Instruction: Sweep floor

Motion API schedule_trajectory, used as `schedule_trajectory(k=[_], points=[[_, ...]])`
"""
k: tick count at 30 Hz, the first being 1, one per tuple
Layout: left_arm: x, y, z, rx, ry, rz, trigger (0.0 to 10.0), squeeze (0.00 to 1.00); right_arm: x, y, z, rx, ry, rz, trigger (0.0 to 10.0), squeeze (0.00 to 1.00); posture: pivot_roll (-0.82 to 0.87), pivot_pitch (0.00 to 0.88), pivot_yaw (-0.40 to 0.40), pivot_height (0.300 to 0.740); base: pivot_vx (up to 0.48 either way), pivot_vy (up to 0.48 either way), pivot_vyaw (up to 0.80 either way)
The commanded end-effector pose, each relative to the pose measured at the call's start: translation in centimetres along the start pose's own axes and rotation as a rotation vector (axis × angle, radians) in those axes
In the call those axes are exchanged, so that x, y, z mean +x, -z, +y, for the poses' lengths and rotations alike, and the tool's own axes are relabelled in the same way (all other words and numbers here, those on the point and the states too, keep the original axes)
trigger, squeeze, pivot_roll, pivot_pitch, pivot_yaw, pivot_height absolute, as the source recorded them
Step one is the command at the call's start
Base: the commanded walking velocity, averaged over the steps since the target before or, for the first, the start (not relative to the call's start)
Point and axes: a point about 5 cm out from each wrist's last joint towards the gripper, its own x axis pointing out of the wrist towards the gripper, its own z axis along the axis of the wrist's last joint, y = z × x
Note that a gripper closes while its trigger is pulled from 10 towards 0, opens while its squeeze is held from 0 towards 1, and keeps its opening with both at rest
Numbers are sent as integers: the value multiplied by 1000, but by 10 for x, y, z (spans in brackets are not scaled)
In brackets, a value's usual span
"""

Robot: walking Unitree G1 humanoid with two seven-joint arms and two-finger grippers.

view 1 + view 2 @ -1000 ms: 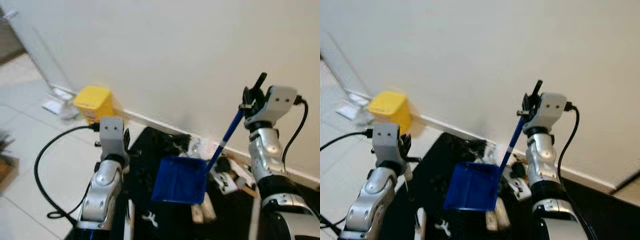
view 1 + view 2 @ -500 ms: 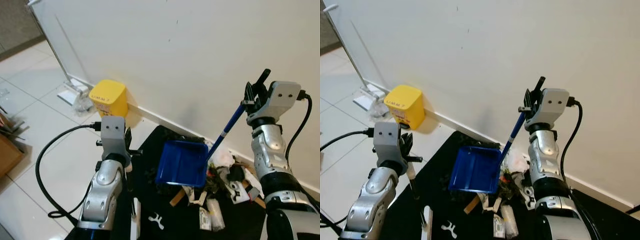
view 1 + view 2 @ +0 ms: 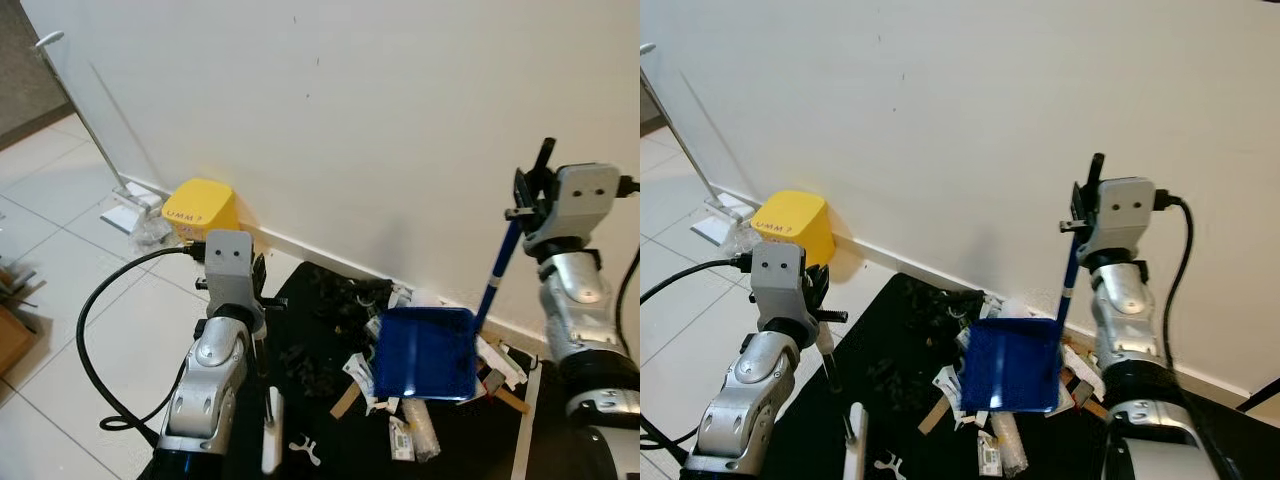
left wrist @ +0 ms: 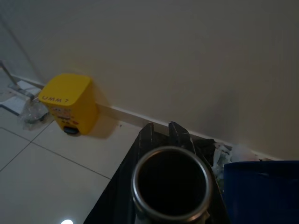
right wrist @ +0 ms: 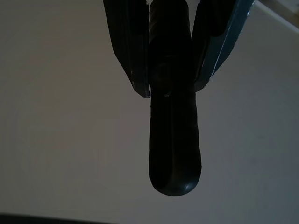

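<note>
The right end effector is clamped on the long handle of one blue dustpan; the handle slants down toward the robot's left, the pan held up above litter on the black mat; the left end effector apparently grips one broom shaft, nearer the debris.

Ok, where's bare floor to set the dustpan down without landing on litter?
Bare white tile lies between the yellow bin and the black mat. Crowded: litter lies beneath the dustpan held by the right gripper; the left gripper holds a pole.
</note>
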Motion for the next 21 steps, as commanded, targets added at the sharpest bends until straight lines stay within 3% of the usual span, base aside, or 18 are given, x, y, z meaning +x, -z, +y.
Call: schedule_trajectory(k=[1,2,3,11,21], points=[[3,0,9,27,-14,-4,10000,0,0,-8,-11,-36,-4,-26,10000,0,80,127,41,740,0,0,0],[3,0,9,27,-14,-4,10000,0,0,-8,-11,-36,-4,-26,10000,0,80,127,41,740,0,0,0],[4,2,12,31,-18,7,10000,0,-6,-4,-27,-73,-12,6,10000,0,67,138,54,740,0,0,0],[8,7,18,44,-18,31,10000,0,-25,15,-45,-146,-92,110,10000,0,50,155,75,740,0,0,0],[11,8,30,65,-33,46,10000,0,-33,34,-19,-222,-183,145,10000,0,59,202,84,740,0,0,0]])
